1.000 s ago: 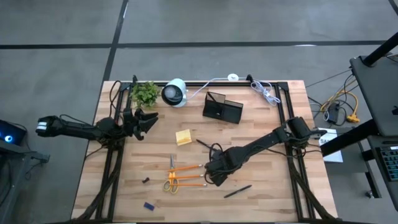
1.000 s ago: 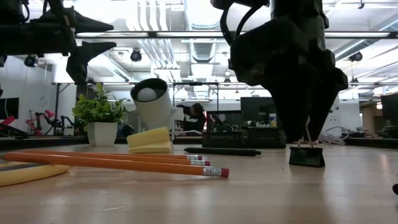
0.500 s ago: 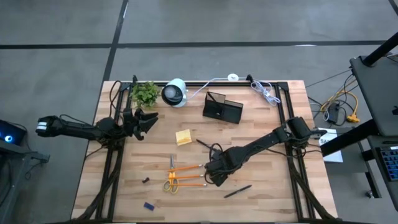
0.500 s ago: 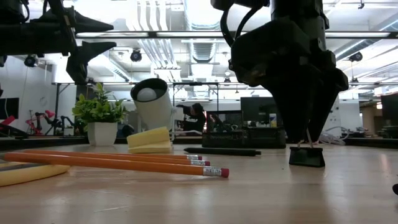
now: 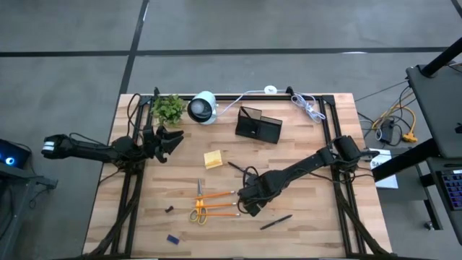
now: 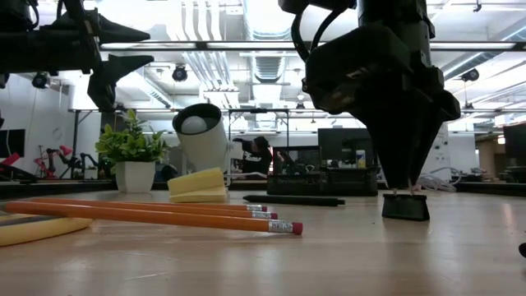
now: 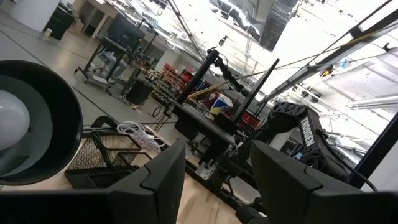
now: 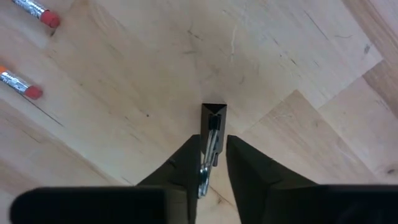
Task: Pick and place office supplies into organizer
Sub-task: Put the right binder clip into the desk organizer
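Observation:
A small black binder clip [image 6: 405,206] stands on its base on the wooden table, right of the pencil tips, with its wire handles upright. My right gripper [image 5: 249,206] points straight down over it and is shut on those handles. Three orange pencils [image 5: 216,195], yellow-handled scissors [image 5: 198,209], a yellow sticky-note pad [image 5: 213,159], a black pen [image 5: 276,222], another tiny dark clip [image 5: 168,209] and a small blue piece [image 5: 172,239] lie on the table. The black organizer [image 5: 258,126] stands at the far middle. My left gripper [image 5: 170,141] hovers open, high at the left. My right gripper pinches the binder clip's upright silver wire handles [image 8: 210,146] between its two fingers, which come from above and point down. The clip's black body [image 8: 214,112] rests on the table below the fingertips [image 6: 403,182].
A potted plant [image 5: 168,108] and a white round lamp-like device [image 5: 203,107] stand at the far left, and a white cable [image 5: 307,107] lies at the far right. A black marker [image 5: 237,167] lies beside the right arm. Bare wood shows at the near right.
My right gripper has shut its fingers onto the binder clip's upright wire handles without moving from its place. The clip stays standing on the table.

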Motion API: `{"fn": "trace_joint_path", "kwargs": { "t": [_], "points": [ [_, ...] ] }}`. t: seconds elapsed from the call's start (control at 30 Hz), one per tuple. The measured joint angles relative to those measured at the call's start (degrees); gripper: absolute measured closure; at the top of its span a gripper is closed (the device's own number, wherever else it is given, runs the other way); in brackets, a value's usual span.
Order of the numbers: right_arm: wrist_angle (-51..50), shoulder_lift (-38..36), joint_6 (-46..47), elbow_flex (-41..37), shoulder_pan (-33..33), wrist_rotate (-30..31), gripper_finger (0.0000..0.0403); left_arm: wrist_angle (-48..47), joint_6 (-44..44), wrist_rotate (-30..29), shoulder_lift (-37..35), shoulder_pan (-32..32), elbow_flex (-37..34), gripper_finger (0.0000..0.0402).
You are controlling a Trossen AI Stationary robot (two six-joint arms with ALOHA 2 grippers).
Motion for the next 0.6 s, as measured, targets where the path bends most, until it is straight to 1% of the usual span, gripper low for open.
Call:
{"fn": "trace_joint_path", "kwargs": {
  "t": [0.23, 0.6],
  "points": [
    [0.03, 0.0, -0.93, 0.0, 0.0, -0.05, 0.0389, -0.02, 0.0, 0.0, 0.0, -0.01, 0.0, 0.0235],
    [0.02, -0.01, -1.1, 0.0, 0.02, -0.89, 0.0394, 0.0, 0.0, 0.0, 0.0, -0.02, 0.0, 0.0235]
  ]
}}
